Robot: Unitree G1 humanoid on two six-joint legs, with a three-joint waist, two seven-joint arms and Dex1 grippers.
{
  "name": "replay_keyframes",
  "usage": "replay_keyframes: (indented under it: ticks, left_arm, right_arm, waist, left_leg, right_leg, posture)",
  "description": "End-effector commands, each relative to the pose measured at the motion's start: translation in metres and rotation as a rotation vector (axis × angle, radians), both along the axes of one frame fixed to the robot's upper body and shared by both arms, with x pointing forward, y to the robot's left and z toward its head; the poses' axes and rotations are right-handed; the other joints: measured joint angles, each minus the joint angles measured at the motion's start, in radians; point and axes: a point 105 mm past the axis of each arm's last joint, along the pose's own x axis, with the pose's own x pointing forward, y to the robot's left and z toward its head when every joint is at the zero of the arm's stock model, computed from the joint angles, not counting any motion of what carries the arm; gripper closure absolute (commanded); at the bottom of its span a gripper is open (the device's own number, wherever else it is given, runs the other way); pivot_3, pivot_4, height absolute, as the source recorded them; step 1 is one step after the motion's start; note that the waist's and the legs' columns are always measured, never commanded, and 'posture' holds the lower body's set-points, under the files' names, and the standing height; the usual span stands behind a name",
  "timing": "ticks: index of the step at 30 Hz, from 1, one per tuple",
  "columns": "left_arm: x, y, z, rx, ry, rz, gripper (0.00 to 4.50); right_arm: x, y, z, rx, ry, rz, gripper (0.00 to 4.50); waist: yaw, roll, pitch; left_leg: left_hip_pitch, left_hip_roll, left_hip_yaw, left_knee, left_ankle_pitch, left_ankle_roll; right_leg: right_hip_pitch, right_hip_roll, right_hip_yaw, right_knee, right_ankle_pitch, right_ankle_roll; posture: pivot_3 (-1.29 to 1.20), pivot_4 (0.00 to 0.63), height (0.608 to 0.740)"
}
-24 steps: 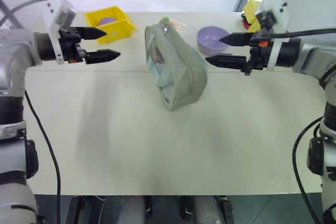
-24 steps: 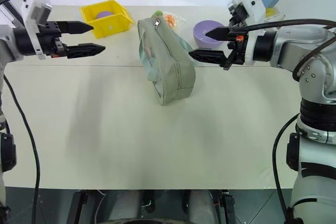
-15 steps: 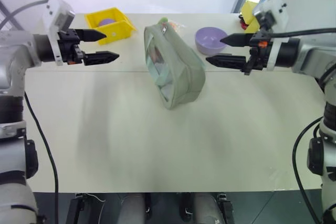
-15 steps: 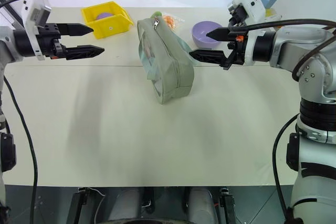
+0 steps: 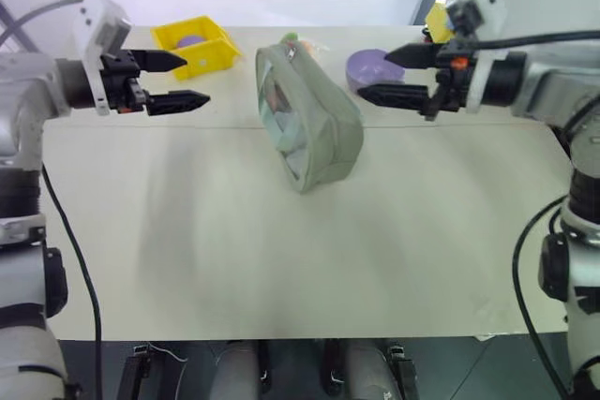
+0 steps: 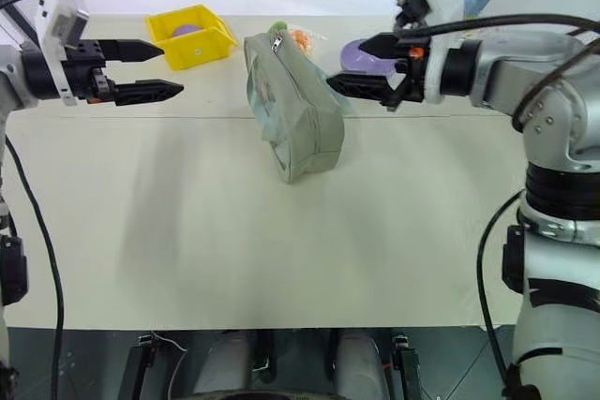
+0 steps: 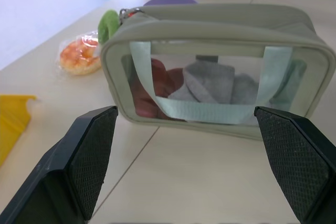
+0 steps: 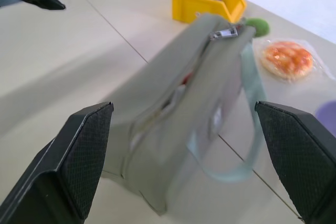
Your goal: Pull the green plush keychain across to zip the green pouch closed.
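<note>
We found the green pouch point(image 5: 309, 119) standing on edge mid-tabletop point(image 5: 281, 259), its zipper gaping, so zipping had not begun. Both end effectors, left point(image 5: 178, 80) and right point(image 5: 384, 72), flanked the pouch released and empty. The green plush keychain point(image 8: 257, 25) hung at the pouch's far end, untouched.

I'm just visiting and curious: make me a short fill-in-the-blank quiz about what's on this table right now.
1. The green pouch stands between the two ____.
2. Both the left gripper and the right gripper have their jaws ____.
3. The green plush keychain hangs at the pouch's ____ pull.
4. The bin behind the left gripper is ____.

Missing words: grippers; open; zipper; yellow
</note>
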Motion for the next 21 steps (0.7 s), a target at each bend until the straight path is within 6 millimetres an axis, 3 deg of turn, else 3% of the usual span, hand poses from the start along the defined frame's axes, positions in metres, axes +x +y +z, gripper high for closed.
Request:
replay_keyframes:
  ticks: [1,6,10,14,17,21]
  left_arm:
    - [-0.007,-0.003,0.017,-0.007,-0.056,-0.018,0.05]
    - [-0.011,-0.008,0.014,-0.011,-0.058,-0.027,0.05]
    - [-0.015,-0.012,0.01,-0.019,-0.053,-0.035,0.05]
    - [-0.019,-0.015,0.006,-0.024,-0.05,-0.035,0.05]
    - [-0.021,-0.014,0.007,-0.033,-0.053,-0.025,0.0]
    - [-0.022,-0.012,0.007,-0.043,-0.056,-0.009,0.0]
  right_arm:
    - [0.003,0.028,0.018,0.018,-0.072,0.021,0.0]
    - [0.024,0.073,-0.011,-0.03,-0.065,-0.008,0.0]
    - [0.041,0.082,-0.038,-0.111,-0.073,-0.038,0.0]
    - [0.043,0.093,-0.059,-0.173,-0.064,0.01,0.0]
    - [0.044,0.094,-0.054,-0.179,-0.077,0.046,0.87]
    - [0.047,0.09,-0.044,-0.195,-0.128,0.067,2.99]
  waist:
    - [-0.003,0.0,0.0]
    - [0.0,0.0,0.0]
    - [0.007,0.0,0.0]
    - [0.002,-0.001,0.0]
    - [-0.002,-0.001,0.0]
    - [-0.002,-0.001,0.0]
  left_leg:
    - [0.0,0.0,0.0,0.0,0.001,0.0]
    - [-0.001,0.0,0.0,0.0,0.002,-0.001]
    - [-0.002,0.0,0.0,0.0,0.002,0.0]
    - [-0.002,0.0,0.0,0.001,0.002,0.0]
    - [-0.002,0.0,-0.001,0.001,0.002,0.0]
    - [-0.001,0.0,-0.001,0.004,0.002,0.0]
  right_leg:
    - [-0.001,0.0,0.001,0.001,0.0,-0.001]
    - [-0.002,0.0,0.001,0.003,0.001,-0.001]
    - [-0.002,0.0,0.001,0.002,0.001,-0.001]
    - [-0.003,-0.001,0.001,0.002,0.001,-0.001]
    - [-0.003,0.0,0.001,0.004,0.001,-0.001]
    - [-0.003,-0.001,0.001,0.008,0.001,-0.001]
  posture:
    - [0.0,0.15,0.739]
    - [0.0,0.15,0.739]
    - [0.0,0.15,0.739]
    - [0.0,0.15,0.739]
    - [0.0,0.15,0.739]
    - [0.0,0.15,0.739]
